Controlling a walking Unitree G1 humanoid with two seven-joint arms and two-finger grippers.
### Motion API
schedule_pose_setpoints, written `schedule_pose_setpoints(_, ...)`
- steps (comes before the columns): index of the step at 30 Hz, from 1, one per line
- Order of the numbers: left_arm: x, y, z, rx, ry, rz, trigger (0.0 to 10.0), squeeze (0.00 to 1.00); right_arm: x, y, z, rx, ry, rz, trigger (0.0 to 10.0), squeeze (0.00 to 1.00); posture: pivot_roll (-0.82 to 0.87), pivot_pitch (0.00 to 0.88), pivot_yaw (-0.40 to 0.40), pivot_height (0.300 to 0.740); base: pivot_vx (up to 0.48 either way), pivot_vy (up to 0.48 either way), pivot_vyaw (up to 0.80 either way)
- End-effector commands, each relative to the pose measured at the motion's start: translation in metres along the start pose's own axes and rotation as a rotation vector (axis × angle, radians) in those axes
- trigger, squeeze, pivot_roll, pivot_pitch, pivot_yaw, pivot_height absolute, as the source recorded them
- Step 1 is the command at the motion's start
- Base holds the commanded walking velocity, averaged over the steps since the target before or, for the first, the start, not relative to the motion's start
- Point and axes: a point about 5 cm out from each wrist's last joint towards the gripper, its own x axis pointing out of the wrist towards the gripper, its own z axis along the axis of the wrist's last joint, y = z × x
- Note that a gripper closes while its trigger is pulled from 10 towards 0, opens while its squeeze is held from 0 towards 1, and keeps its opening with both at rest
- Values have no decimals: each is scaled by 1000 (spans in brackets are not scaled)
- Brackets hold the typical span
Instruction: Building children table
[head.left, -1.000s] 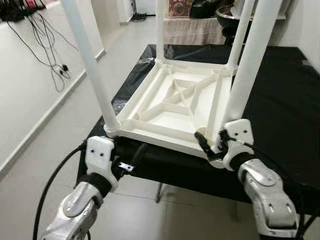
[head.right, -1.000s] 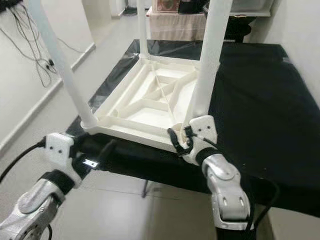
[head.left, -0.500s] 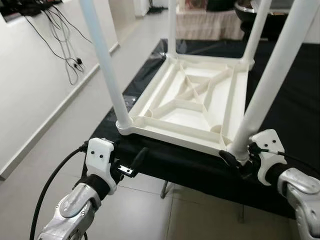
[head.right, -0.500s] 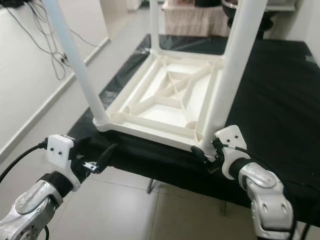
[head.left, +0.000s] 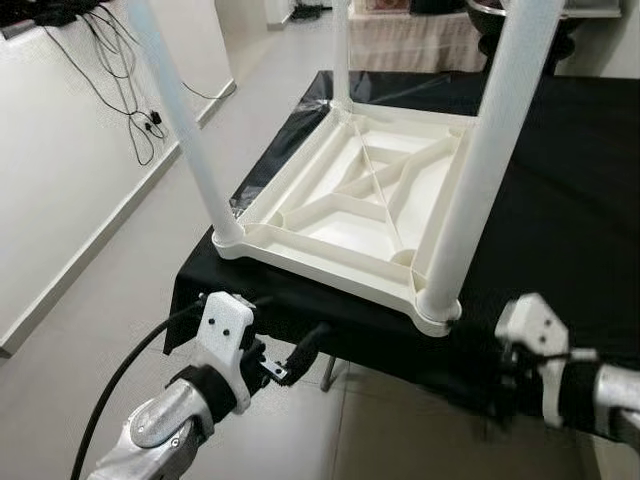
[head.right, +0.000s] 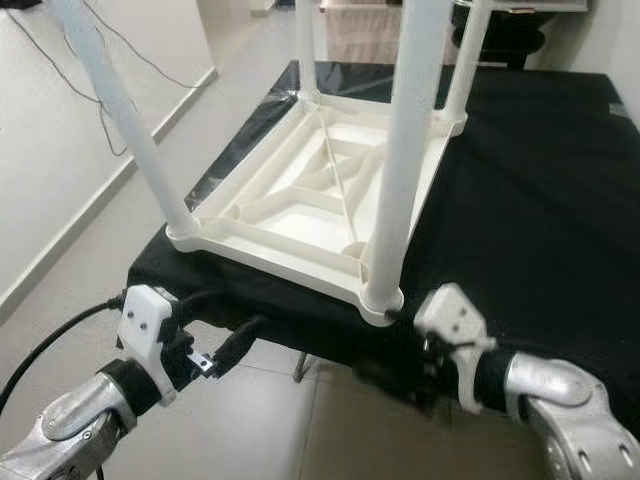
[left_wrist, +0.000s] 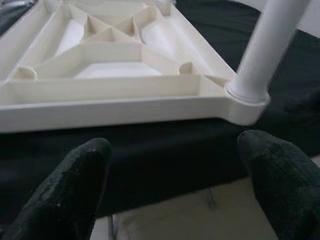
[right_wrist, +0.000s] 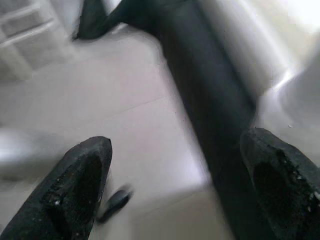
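A white children's table (head.left: 350, 205) lies upside down on a black-covered table (head.left: 570, 200), its legs pointing up. The near left leg (head.left: 185, 130) and the near right leg (head.left: 480, 160) stand at the front corners. My left gripper (head.left: 297, 358) hangs open just below the front edge; in the left wrist view its fingers (left_wrist: 65, 190) frame the frame's edge and one leg base (left_wrist: 247, 97). My right gripper (head.right: 400, 375) is blurred, open, below and in front of the near right corner, touching nothing. In the right wrist view its fingertips (right_wrist: 75, 185) stand wide apart over floor and black cloth.
Grey tiled floor (head.left: 120, 290) lies under and left of the black table. Black cables (head.left: 135, 90) hang down the white wall on the left. Cloth-covered furniture (head.left: 420, 40) stands behind the table.
My right gripper has come away from the near right corner of the white table and dropped back below the edge. The left gripper has shifted slightly right. The camera has moved.
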Motion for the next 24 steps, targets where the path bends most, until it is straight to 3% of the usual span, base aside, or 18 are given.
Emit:
schedule_pose_setpoints(1,-3,-2,-2,16,21,-17,10000,0,1,9,-3,-7,47,84,10000,0,-30,126,47,740,0,0,0)
schedule_pose_setpoints(4,-3,-3,-4,14,27,-24,10000,0,4,18,-3,-11,62,176,10000,0,-29,125,51,740,0,0,0)
schedule_pose_setpoints(8,-4,-3,-5,10,27,-33,10000,0,16,13,7,-29,-4,147,10000,0,-29,126,55,740,0,0,0)
schedule_pose_setpoints(10,-5,-4,-6,6,31,-49,10000,0,42,-3,19,-43,-78,2,10000,0,-22,129,59,740,0,0,0)
schedule_pose_setpoints(12,-5,-4,-6,6,31,-49,10000,0,42,-3,19,-43,-78,2,10000,0,-22,129,59,740,0,0,0)
schedule_pose_setpoints(16,-10,-11,-14,-39,57,-94,10000,0,74,0,30,-54,-78,37,10000,0,-16,136,64,740,0,0,0)
schedule_pose_setpoints(24,-12,-13,-14,-56,43,-104,10000,0,101,1,45,-97,-45,81,10000,0,-12,142,65,740,0,0,0)
